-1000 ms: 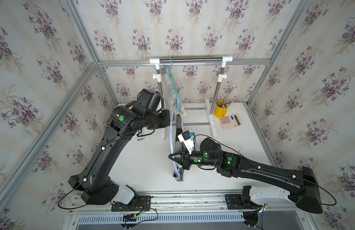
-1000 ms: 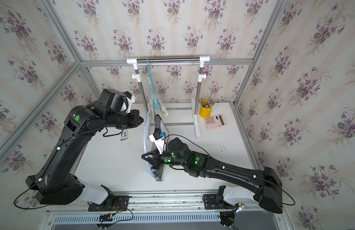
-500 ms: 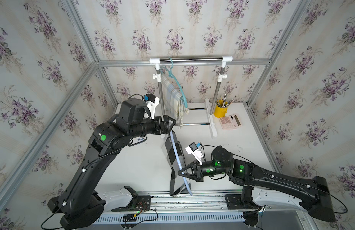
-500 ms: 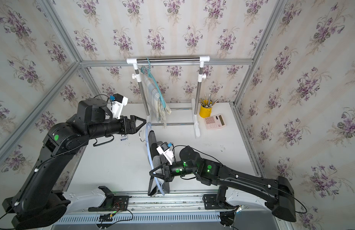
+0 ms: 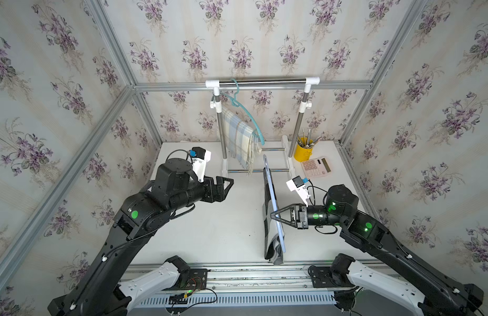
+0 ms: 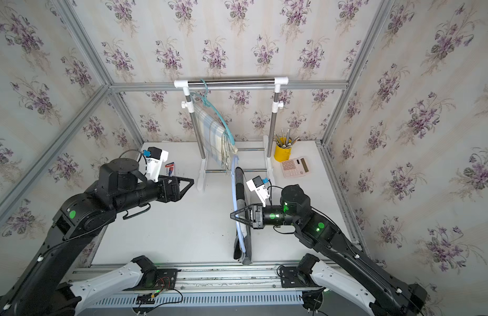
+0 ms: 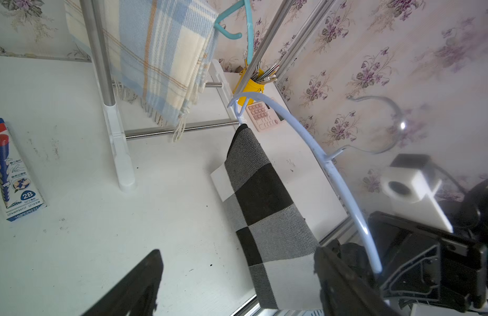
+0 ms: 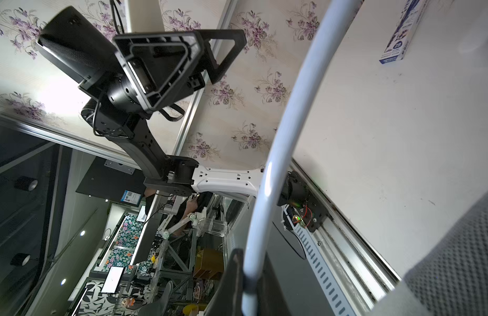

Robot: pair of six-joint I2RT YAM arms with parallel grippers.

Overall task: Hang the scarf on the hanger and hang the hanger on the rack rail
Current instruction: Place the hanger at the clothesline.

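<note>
Now we pinch the hanger in the right gripper so the checked scarf drapes over it, left gripper spread, empty, at its 9 o'clock.

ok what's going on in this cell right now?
The right gripper is shut on a light blue hanger with a black, grey and white checked scarf draped over it, and holds it up short of the rack rail. The left gripper is open and empty, off to the side. On that rail, a teal hanger already carries a plaid scarf. The light blue hanger is not yet hooked on.
</note>
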